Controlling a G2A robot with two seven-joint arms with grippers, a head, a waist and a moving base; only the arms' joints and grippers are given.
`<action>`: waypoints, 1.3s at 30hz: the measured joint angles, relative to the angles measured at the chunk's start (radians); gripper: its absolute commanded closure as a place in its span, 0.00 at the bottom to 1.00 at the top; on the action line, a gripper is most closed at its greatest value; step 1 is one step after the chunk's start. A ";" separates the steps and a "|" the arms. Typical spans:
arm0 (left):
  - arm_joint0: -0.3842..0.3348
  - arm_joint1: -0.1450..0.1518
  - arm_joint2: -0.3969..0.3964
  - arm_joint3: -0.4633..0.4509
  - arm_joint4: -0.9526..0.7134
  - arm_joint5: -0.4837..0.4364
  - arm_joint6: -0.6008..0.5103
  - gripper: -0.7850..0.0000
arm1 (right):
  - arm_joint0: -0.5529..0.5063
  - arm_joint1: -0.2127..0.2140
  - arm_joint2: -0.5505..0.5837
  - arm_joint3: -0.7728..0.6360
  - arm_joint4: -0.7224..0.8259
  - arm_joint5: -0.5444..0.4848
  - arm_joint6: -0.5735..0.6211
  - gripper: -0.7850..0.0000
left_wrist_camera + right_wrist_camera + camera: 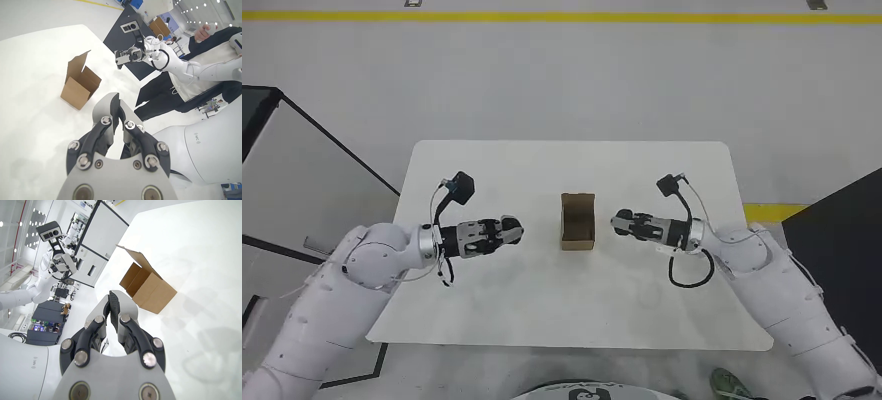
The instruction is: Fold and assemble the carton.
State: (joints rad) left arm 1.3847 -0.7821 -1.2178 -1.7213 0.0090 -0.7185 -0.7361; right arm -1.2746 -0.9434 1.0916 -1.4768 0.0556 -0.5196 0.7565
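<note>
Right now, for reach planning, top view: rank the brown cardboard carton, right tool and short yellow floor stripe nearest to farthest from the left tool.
1. Brown cardboard carton, centre of the white table.
2. Right tool, beyond the carton.
3. Short yellow floor stripe, off the table's right.

White table (492, 300) with rounded corners, open brown carton (577, 222) standing near its middle

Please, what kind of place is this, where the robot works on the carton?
Probably a robotics laboratory or a large test hall, not a home. The signs are a wide pale floor marked with a yellow line, rows of ceiling lights, and a grey cabinet near the white table.
</note>
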 measured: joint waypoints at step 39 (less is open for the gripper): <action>-0.381 -0.208 0.448 0.514 -0.080 0.065 0.179 1.00 | 0.100 -0.074 -0.135 0.204 0.178 0.110 -0.026 1.00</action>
State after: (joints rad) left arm 1.0040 -0.9897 -0.7699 -1.2076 -0.0707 -0.6538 -0.5573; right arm -1.1745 -1.0174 0.9568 -1.2731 0.2338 -0.4092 0.7306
